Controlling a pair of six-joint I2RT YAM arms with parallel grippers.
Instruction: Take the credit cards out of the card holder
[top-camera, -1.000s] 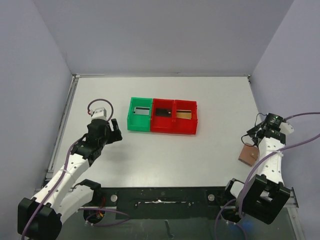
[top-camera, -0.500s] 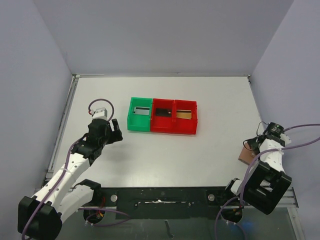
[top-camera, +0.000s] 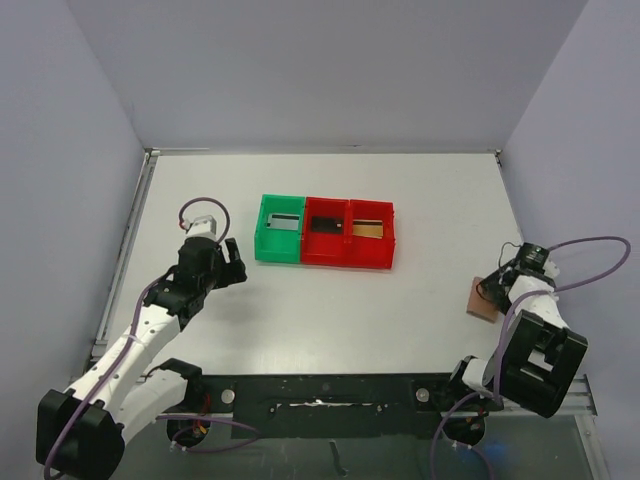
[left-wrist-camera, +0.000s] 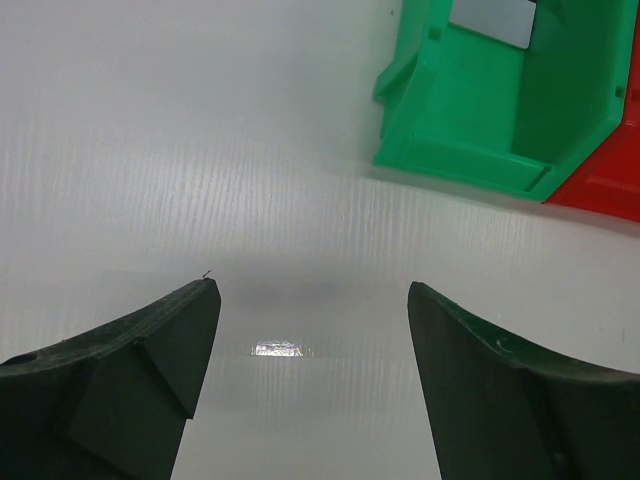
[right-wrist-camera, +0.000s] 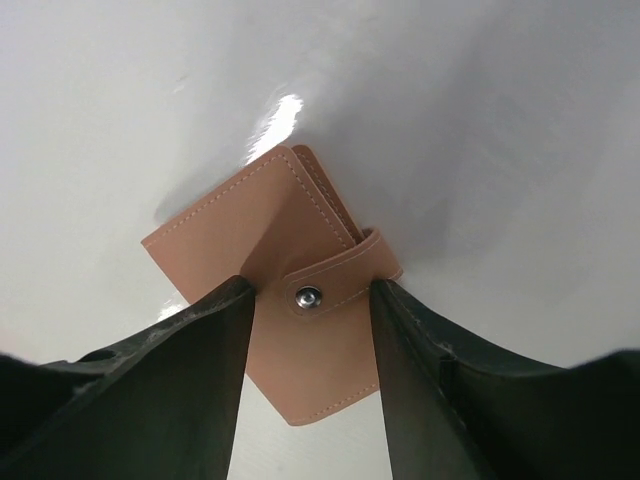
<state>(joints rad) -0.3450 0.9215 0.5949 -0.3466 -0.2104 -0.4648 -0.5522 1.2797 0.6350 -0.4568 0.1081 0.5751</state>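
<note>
The card holder lies fastened at the right near edge of the surface. It looks light, flat and soft, and I expect it to slide. My right hand straddles its tab; I cannot tell whether it grips. I'd pinch the side edges. My left hand is spread wide and empty beside the green bin, which holds a grey card. The red bins hold a dark card and a gold card.

I see: green bin at left end of row | two red bins touching it rightward | row mid-table, nearer far edge
</note>
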